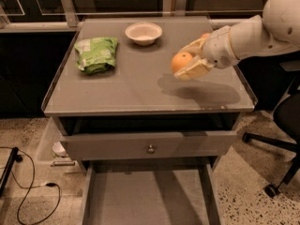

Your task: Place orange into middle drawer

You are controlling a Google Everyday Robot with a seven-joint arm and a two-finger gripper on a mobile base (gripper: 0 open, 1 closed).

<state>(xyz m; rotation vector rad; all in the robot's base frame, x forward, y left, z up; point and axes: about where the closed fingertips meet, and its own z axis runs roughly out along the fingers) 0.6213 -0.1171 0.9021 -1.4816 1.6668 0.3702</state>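
The orange [181, 61] is held in my gripper [185, 65], which is shut on it, one pale finger [193, 69] under and beside the fruit. Both hang a little above the right half of the grey tabletop [140, 88], with their shadow on the surface below. The middle drawer [145, 196] is pulled out at the bottom of the view, wide and shallow with a bare flat floor. It lies well below and in front of the gripper.
A white bowl [144, 33] and a green bag [96, 54] sit at the back of the tabletop. A reddish round thing [205, 35] peeks out behind my arm. The drawer with a knob [150, 148] is slightly open. An office chair [281, 125] stands at the right.
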